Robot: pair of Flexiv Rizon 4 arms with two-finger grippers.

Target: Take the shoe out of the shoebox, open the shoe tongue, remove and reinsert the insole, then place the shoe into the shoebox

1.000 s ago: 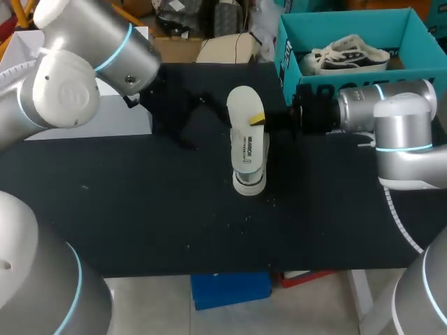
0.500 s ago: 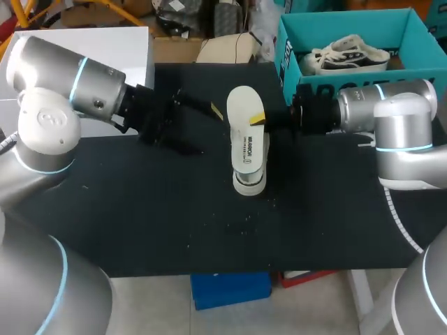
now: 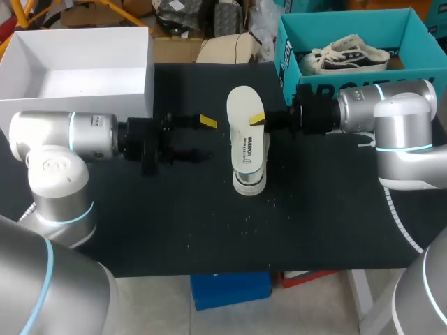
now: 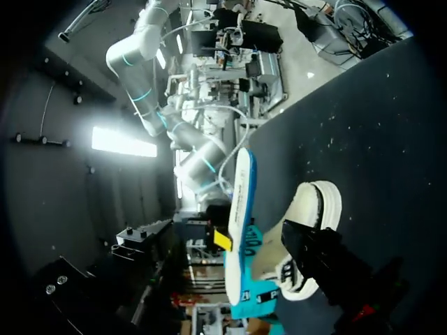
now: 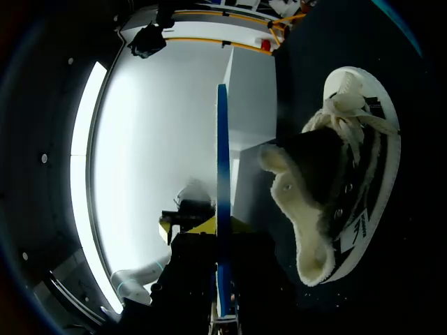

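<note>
A flat black tabletop [image 3: 174, 230], matte and dusted with pale specks toward its near edge, carries a white open cardboard box [image 3: 77, 70], seemingly resting on its far left corner.

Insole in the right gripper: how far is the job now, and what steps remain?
Done: the shoe stands on the table, and the insole is out of it. In hand: the right gripper holds the insole above the shoe; the left gripper is open and empty beside them. Left: putting the insole back, then the shoe into the teal shoebox.
</note>
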